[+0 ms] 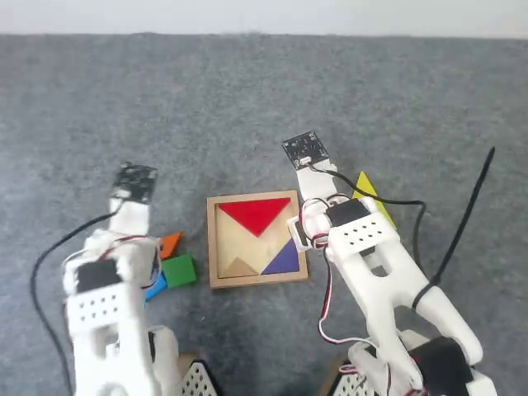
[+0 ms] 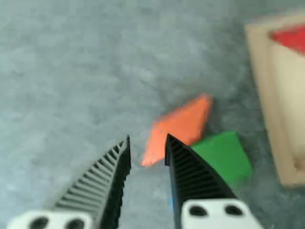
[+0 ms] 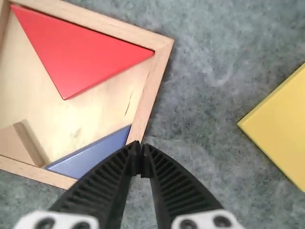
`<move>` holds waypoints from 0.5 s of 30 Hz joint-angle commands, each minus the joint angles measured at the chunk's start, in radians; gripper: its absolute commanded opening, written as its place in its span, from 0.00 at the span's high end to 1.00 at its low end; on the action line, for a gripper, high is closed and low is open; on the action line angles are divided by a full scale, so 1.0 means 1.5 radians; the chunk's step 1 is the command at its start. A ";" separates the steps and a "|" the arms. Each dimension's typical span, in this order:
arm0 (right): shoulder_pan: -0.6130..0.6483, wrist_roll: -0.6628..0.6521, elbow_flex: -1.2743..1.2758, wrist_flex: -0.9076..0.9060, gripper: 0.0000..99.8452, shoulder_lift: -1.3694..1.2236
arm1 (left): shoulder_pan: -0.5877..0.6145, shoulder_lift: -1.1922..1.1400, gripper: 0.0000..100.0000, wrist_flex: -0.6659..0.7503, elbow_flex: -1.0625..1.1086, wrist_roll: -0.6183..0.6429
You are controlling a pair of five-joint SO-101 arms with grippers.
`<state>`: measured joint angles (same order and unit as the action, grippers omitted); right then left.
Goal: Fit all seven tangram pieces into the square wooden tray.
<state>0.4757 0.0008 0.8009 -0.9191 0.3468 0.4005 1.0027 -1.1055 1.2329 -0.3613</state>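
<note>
**Tray holds three of seven; left arm lined up on the orange piece**

Step, as judged: mid-fill, with the next pick on the left side.

- Grey mat (image 1: 247,99): carries everything.
- Tray (image 1: 256,281): sits between the two arms, partly filled.
- Yellow triangle (image 3: 281,129): on the mat outside the tray, on the right arm's side, well apart from that arm's jaw tips.
- Red triangle (image 1: 257,214): seated flat against the tray's far edge.
- Purple piece (image 3: 90,157): seated in the tray corner nearest the right gripper (image 3: 140,147).
- Plain wooden triangle (image 1: 238,266): seated beside the purple one.
- Green square (image 2: 224,155), orange piece (image 2: 178,129): on the mat beside the tray, touching or nearly so.
- Blue piece (image 1: 155,287): a sliver shows at the left arm's base side.

Right gripper: jaws pressed together, empty, tips over the mat just outside the tray rim by the purple piece.

Left gripper (image 2: 148,142): jaws slightly parted, empty. The orange piece's near corner lies in line with the gap; height above it cannot be told.

Next move probably calls for a wider opening, a descent, and a close across the orange piece without nudging the green square.
</note>
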 commanded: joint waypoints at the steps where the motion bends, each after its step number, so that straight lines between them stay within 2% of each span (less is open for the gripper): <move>1: 0.003 -0.007 -0.004 0.011 0.99 0.008 | -0.048 -0.157 0.84 0.090 -0.036 -0.036; 6: 0.003 -0.028 -0.004 0.012 0.99 0.002 | -0.048 -0.281 0.81 0.176 -0.040 -0.092; 15: 0.003 -0.029 -0.004 0.012 0.99 0.001 | -0.048 -0.420 0.81 0.179 -0.146 -0.109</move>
<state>0.4757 -0.0299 0.8009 -0.9191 0.3468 0.3376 0.4411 -0.8539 1.1040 -0.5163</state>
